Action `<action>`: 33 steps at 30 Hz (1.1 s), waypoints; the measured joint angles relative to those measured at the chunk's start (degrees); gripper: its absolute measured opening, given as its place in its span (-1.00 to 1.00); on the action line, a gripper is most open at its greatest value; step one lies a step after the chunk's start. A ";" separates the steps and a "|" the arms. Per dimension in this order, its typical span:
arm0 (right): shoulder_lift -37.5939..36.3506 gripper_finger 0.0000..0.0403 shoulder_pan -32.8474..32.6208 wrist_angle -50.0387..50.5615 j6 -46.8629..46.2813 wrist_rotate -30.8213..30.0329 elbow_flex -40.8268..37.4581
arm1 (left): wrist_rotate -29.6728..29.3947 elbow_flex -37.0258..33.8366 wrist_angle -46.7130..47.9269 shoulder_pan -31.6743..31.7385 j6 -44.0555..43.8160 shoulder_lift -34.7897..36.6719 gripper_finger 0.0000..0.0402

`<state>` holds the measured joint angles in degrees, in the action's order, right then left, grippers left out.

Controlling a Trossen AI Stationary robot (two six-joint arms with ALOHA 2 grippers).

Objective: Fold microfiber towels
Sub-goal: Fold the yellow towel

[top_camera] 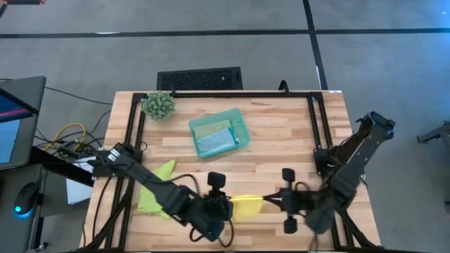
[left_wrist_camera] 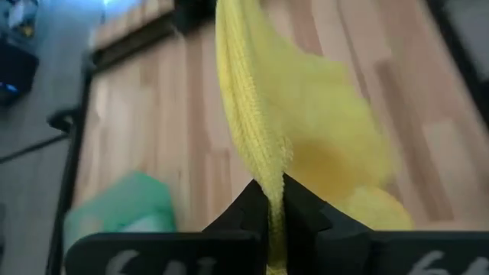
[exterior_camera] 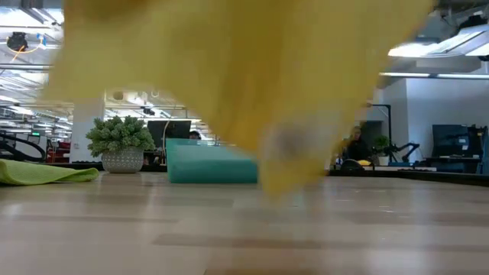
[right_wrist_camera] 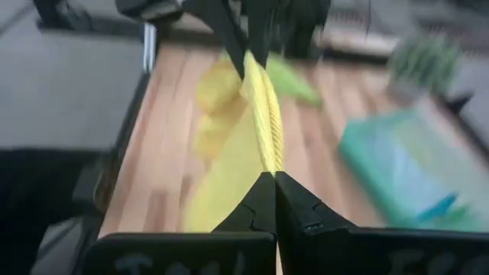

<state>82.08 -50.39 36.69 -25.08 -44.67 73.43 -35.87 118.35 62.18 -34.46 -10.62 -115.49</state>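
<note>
Yellow towel [top_camera: 247,206] is up off the table near the front edge, stretched btwn both grippers. Left gripper [top_camera: 223,208] has its fingers pinched tight on one end, right gripper [top_camera: 275,202] is pinched on the other end, so the cloth hangs as a band w/ the slack drooping below. In the left wrist view the yellow towel [left_wrist_camera: 298,130] runs as a ribbed edge straight out of the closed fingertips, rest of it bunched to one side. In the right wrist view the yellow towel [right_wrist_camera: 256,126] goes from that arm's closed fingers across to the other arm's gripper farther off. Low view is mostly blocked by the yellow towel [exterior_camera: 252,84], blurry, hanging right in front of the cam.

Lime green towel [top_camera: 157,188] lies crumpled flat on the table, left of the yellow one, partly under the left arm. Light blue towel [top_camera: 215,143] and pale sage green towel [top_camera: 209,128] both sit inside the teal tray [top_camera: 241,126], mid table, blue one nearer the front. Plant ball [top_camera: 159,105] sits in the far left corner, well apart from everything. Wooden table [top_camera: 281,133] under all of it.
</note>
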 joint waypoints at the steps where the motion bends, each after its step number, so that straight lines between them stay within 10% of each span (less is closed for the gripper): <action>1: 1.22 -0.94 1.11 1.14 -1.90 2.06 0.00 | 0.62 -2.22 -1.45 0.47 0.01 -0.01 -0.95; 7: 8.15 -0.95 7.21 3.27 -4.29 15.16 -0.03 | 12.63 -12.19 -8.64 4.65 -0.03 -0.06 -0.61; 16: 8.47 -0.95 23.48 1.47 -4.97 17.60 -10.72 | 0.90 -18.37 -0.03 11.66 -0.78 0.51 0.09; 23: 5.71 -0.95 38.43 -5.82 -2.04 22.98 -20.99 | -8.45 -27.19 0.94 14.95 -8.30 3.70 0.24; 33: 4.01 -0.68 42.28 -16.34 4.15 23.99 -28.29 | 0.14 -55.93 -50.43 11.49 -13.33 14.30 0.24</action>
<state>86.09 -8.11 20.35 -20.93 -20.68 45.14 -35.73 62.42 11.75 -22.97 -23.95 -101.19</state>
